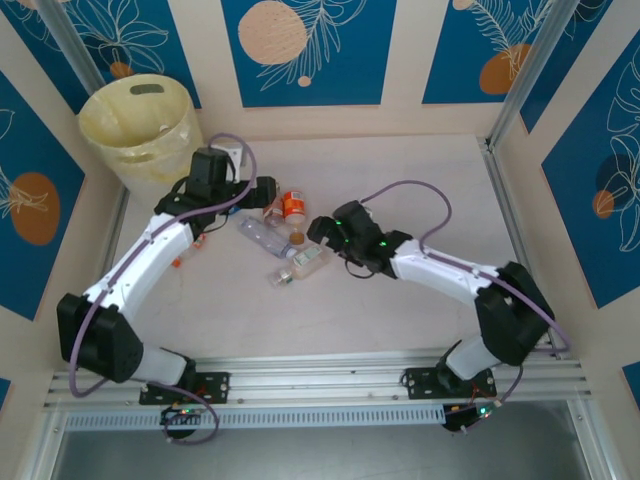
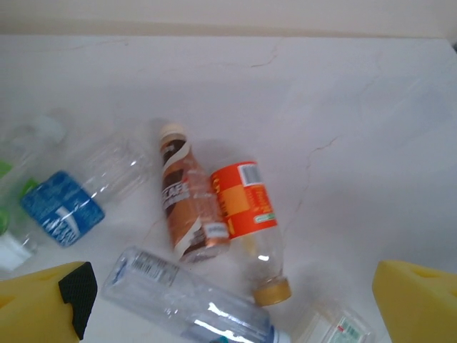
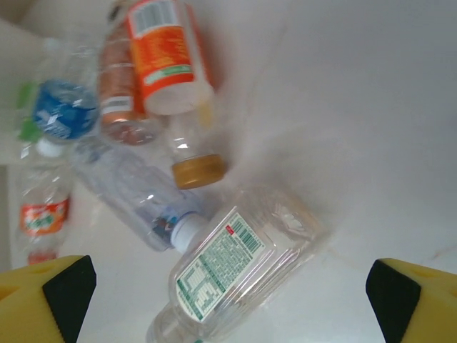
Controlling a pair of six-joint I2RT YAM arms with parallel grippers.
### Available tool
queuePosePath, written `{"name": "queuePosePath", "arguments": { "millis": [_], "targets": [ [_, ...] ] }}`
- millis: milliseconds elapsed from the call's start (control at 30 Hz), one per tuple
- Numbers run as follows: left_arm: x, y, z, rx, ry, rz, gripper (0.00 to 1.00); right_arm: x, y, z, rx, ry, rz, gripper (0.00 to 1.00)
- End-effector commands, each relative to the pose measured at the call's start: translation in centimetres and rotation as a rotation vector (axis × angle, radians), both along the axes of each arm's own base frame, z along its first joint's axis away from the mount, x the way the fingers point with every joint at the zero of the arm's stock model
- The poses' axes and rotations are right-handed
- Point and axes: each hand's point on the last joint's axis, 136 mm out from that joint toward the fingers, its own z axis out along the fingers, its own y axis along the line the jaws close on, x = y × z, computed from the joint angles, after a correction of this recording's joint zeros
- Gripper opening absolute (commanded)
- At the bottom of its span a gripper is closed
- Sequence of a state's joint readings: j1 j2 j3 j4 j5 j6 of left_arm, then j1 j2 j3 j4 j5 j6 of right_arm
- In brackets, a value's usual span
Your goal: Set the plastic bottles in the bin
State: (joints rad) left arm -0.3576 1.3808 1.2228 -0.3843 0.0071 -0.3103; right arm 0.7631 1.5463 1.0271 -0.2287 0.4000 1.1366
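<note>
The right gripper (image 3: 230, 289), fingers spread wide, hangs over the white-labelled bottle (image 3: 221, 266), just beside the orange-labelled bottle (image 3: 161, 50). It would do best to close across the narrow body, clear of neighbouring bottles. The left gripper (image 2: 239, 296), equally spread and empty, hovers near the orange-labelled bottle. The bin (image 1: 150, 145) stands well apart from it.

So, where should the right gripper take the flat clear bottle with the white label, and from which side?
Probably across its labelled middle, from straight above. The flat clear bottle lies on its broad face, so only its long edges offer grip. The right gripper hangs open over it; turn the wrist to meet them.
</note>
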Motion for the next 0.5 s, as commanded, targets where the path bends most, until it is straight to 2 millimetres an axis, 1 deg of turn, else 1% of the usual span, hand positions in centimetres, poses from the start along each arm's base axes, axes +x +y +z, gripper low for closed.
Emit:
{"name": "queuePosePath", "arguments": {
  "millis": [0, 67, 133, 233, 467],
  "targets": [
    [-1.1, 2.0, -0.1, -0.024, -0.051, 0.108, 1.0, -0.3, -1.1, -1.4, -0.105, 0.095, -0.218, 1.0],
    [-1.8, 2.7, -1.0, -0.045, -0.068, 0.136, 1.0, -0.2, -0.1, -1.9, -0.151, 0.127, -0.233, 1.0],
    [-2.4, 3.8, -1.8, -0.048, -0.069, 0.174, 1.0, -0.4, 0.3, -2.9, -0.19, 0.173, -0.268, 1.0],
    [-3.0, 4.7, -2.6, -0.038, -0.054, 0.195, 1.0, -0.4, 0.7, -4.5, -0.22, 0.216, -0.278, 0.99],
    [-3.6, 5.5, -4.3, -0.009, -0.021, 0.206, 1.0, -0.3, 1.7, -6.5, -0.232, 0.267, -0.287, 0.98]
  ]
}}
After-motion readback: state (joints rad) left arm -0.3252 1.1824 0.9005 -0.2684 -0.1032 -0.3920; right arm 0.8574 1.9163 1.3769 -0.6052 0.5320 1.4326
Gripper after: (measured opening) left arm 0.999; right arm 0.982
